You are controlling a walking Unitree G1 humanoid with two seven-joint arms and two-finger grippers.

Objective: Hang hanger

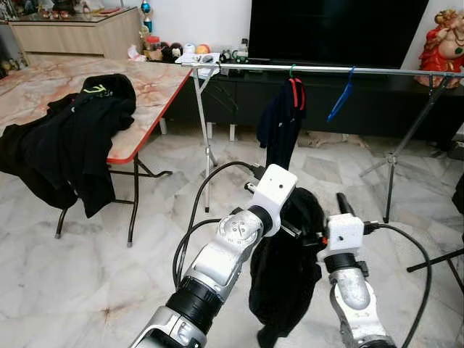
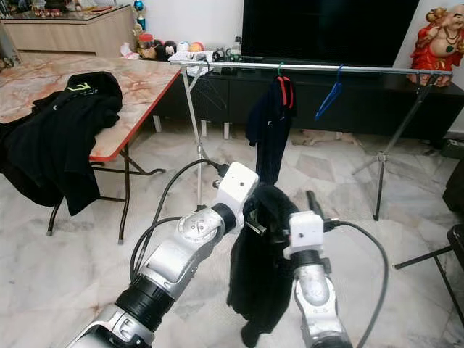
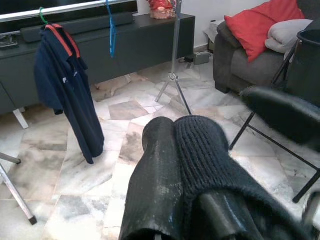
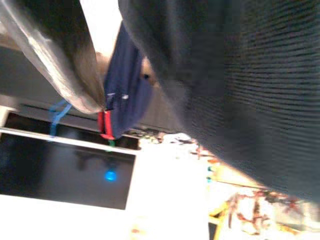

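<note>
In the left eye view, a black knitted garment (image 1: 286, 268) droops limp at lower centre of the frame, carried between the left gripper (image 1: 290, 217) and the right gripper (image 1: 341, 210). Any hanger inside it is hidden, so I cannot tell whether one is there. The cloth looks soft and light, apt to slide; I would hold it at the shoulder or a hanger's neck. A silver metal clothes rail (image 1: 326, 69) crosses the upper frame, carrying a navy polo shirt with red collar (image 1: 279, 127) and a bare blue plastic hanger (image 1: 341, 98). At upper left, a marble-patterned folding surface with red edge (image 1: 145, 80) bears a heap of black clothes (image 1: 72, 141). The floor is pale marble tile (image 1: 72, 268).

The right eye view repeats this, with a black television screen (image 2: 326, 29) behind the rail.

In the left wrist view, the jaws pinch black knit at lower centre.

In the right wrist view, blurred; I cannot tell how its jaws stand.
</note>
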